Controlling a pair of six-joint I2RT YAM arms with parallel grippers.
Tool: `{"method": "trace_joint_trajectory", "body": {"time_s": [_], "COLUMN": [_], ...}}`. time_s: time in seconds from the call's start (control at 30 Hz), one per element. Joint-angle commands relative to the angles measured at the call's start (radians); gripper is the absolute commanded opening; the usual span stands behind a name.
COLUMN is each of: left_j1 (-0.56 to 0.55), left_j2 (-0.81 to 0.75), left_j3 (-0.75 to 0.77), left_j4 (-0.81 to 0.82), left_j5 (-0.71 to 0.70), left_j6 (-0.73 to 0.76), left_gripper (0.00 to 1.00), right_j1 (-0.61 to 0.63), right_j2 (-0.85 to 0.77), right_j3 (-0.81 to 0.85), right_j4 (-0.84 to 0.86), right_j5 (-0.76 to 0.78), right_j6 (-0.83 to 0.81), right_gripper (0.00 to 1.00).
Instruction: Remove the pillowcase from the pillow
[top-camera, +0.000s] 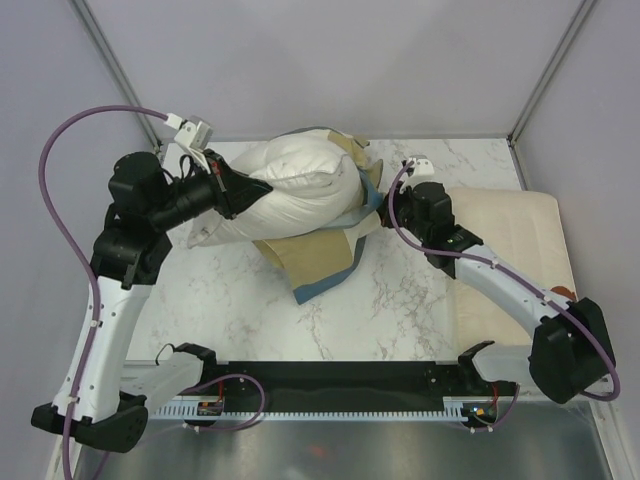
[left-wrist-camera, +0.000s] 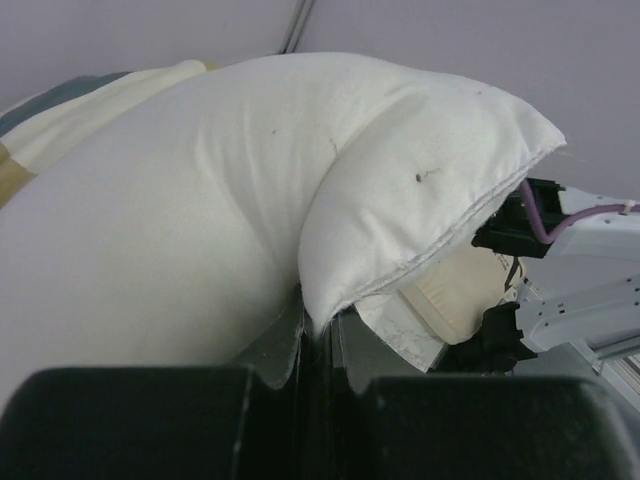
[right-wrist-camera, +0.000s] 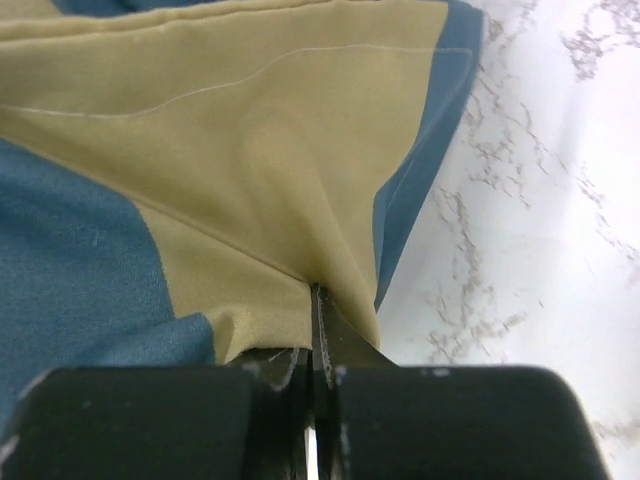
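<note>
Tan-and-blue pillowcase (top-camera: 315, 258) droops onto marble table (top-camera: 230, 300) mid-table, w/ right gripper (right-wrist-camera: 315, 300) pinched tight on its tan fold. Just beyond, left gripper (left-wrist-camera: 318, 322) clamps an edge of the pillow (top-camera: 300, 185), which looks mostly out. Best approach: pull arms apart steadily, grips firm. Flat cream pad (top-camera: 520, 235) at right may crowd the right arm.

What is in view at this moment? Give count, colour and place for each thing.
pillow: one, off-white, back centre of the table
pillowcase: one, steel blue, tan and cream, under and right of the pillow
flat cushion: one, cream, right edge of the table
table: one, white marble pattern
cables: two, purple, one along each arm
left gripper: one, black, shut on a pillow edge
right gripper: one, black, shut on a pillowcase fold
</note>
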Motion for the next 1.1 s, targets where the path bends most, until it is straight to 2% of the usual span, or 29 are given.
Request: {"method": "trace_joint_trajectory", "body": {"time_s": [0.0, 0.13, 0.23, 0.5, 0.63, 0.67, 0.7, 0.73, 0.77, 0.8, 0.83, 0.87, 0.93, 1.07], "left_j1": [0.019, 0.019, 0.019, 0.019, 0.019, 0.019, 0.016, 0.011, 0.005, -0.016, -0.030, -0.042, -0.100, -0.222], "left_j2": [-0.043, -0.021, -0.015, -0.017, 0.020, 0.031, 0.041, 0.049, 0.063, 0.068, 0.075, 0.109, 0.159, 0.264], "left_j3": [0.200, 0.347, 0.381, 0.331, 0.224, 0.202, 0.152, 0.129, 0.101, 0.051, 0.030, 0.016, 0.019, 0.053], "left_j4": [0.014, -0.006, -0.018, 0.009, 0.110, 0.126, 0.150, 0.188, 0.225, 0.259, 0.290, 0.348, 0.365, 0.384], "left_j5": [0.009, 0.039, 0.047, 0.046, 0.041, 0.035, 0.033, 0.000, -0.019, -0.039, -0.095, -0.120, -0.201, -0.371], "left_j6": [-0.089, -0.126, -0.143, -0.198, -0.260, -0.269, -0.284, -0.290, -0.295, -0.299, -0.306, -0.312, -0.301, -0.241], "left_gripper": [0.02, 0.02, 0.02, 0.02, 0.02, 0.02, 0.02, 0.02, 0.02, 0.02, 0.02, 0.02, 0.02, 0.02], "right_j1": [-0.084, -0.095, -0.108, -0.141, -0.142, -0.141, -0.144, -0.142, -0.141, -0.141, -0.141, -0.138, -0.139, -0.110], "right_j2": [0.080, 0.156, 0.231, 0.315, 0.225, 0.196, 0.167, 0.104, 0.073, 0.041, -0.022, -0.053, -0.158, -0.350], "right_j3": [-0.042, -0.046, -0.048, 0.027, 0.072, 0.082, 0.087, 0.093, 0.102, 0.107, 0.109, 0.104, 0.089, -0.001], "right_j4": [0.021, 0.069, 0.100, 0.092, 0.020, -0.010, -0.029, -0.050, -0.102, -0.127, -0.155, -0.199, -0.222, -0.174], "right_j5": [0.133, 0.118, 0.107, 0.066, 0.037, 0.027, 0.023, 0.020, 0.015, 0.017, 0.023, 0.033, 0.037, -0.017], "right_j6": [0.000, 0.015, 0.017, 0.001, 0.009, 0.012, 0.017, 0.021, 0.023, 0.027, 0.046, 0.066, 0.116, 0.349], "right_gripper": [0.00, 0.00, 0.00, 0.00, 0.00, 0.04, 0.12, 0.41, 0.57, 0.66, 0.86, 0.89, 0.94, 0.96]}}
